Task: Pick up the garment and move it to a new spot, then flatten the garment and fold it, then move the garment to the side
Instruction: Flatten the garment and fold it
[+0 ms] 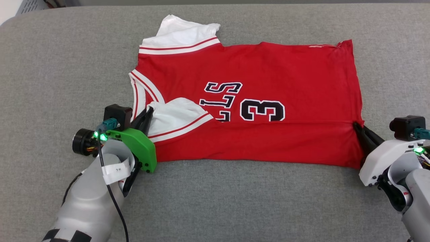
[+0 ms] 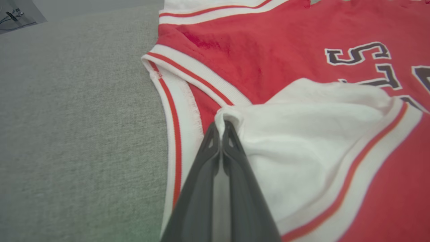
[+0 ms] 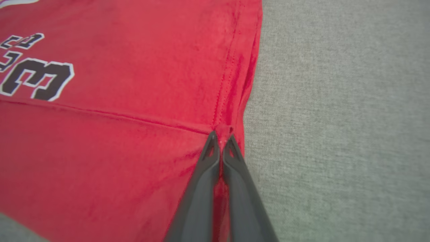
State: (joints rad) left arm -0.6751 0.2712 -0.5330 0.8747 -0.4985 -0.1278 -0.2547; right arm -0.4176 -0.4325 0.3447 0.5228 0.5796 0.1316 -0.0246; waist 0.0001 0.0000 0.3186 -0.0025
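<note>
The garment (image 1: 285, 74) lies spread across the middle of the grey table (image 1: 235, 201), its near edge folded up over part of the lettering. At its collar end, the left gripper (image 1: 147, 113) has its fingers pressed together on the folded white sleeve (image 1: 174, 116). At its hem end, the right gripper (image 1: 357, 126) pinches the fold's red edge.

red garment (image 1: 268, 77) lies spread, near edge apparently folded over.

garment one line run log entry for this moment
garment: near side folded over | left pincer: shut on sleeve | right pincer: shut on hem
</note>
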